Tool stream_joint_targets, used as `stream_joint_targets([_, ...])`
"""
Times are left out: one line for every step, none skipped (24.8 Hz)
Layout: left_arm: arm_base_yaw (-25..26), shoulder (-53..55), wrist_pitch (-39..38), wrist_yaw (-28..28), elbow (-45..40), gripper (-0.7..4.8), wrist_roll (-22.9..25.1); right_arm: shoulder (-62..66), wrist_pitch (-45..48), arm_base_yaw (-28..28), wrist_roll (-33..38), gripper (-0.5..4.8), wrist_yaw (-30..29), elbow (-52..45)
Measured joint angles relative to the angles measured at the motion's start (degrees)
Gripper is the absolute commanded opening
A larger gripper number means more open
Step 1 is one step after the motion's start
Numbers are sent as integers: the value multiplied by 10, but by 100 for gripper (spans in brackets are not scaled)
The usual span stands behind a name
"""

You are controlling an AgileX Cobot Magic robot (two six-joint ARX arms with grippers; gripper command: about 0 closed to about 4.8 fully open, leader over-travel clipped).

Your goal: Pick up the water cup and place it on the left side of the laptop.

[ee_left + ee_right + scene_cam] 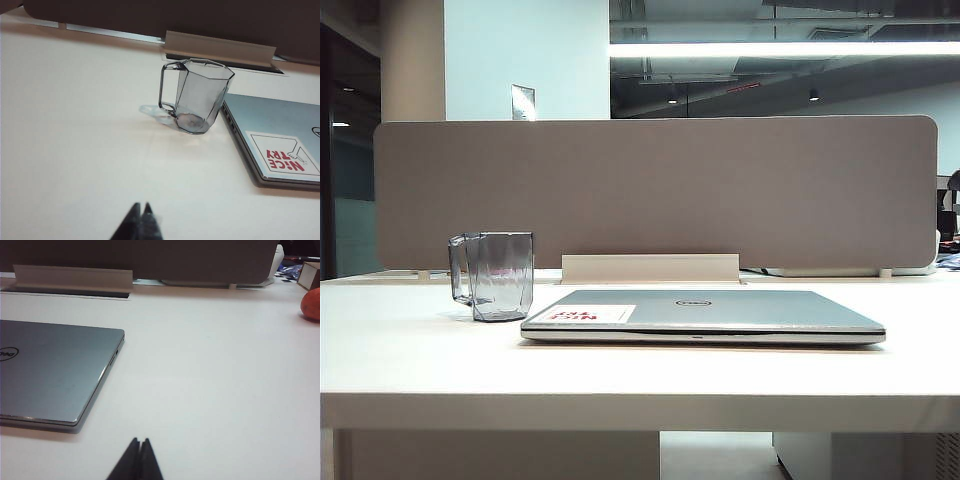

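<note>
Water cup [492, 276] not in either gripper. Left gripper [140, 209]: jaws pressed together, tips meeting, nothing between them, hovering above bare table near the front edge, well apart from the cup. Right gripper [139, 443]: jaws likewise pressed together and empty, above bare table near the front edge, just off the laptop's right front corner, not touching it. Neither gripper shows in the exterior view.

Cup stands upright on the white table [410, 350], left half, just beside the laptop's [705, 315] left edge near its left rear corner; whether they touch, cannot tell. Clear grey-tinted, faceted, thin angular handle pointing away from the laptop toward the table's left edge. Looks empty.

Laptop closed, lying flat around the table's middle, silver-grey lid, round logo [692, 303] at lid centre, white sticker [592, 314] with red letters on its left front corner.

Along the table's back edge: a grey divider panel [655, 190], with a pale raised cable flap [649, 268] in front of it, behind the laptop. Orange-red rounded object [311, 303] near the table's far right, cut by frame in the right wrist view, what it is unclear.
</note>
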Motion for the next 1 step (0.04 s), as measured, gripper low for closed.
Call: stream_joint_targets([0,0,0,0,0,-5,0,0,0,0,0,-6,0,0])
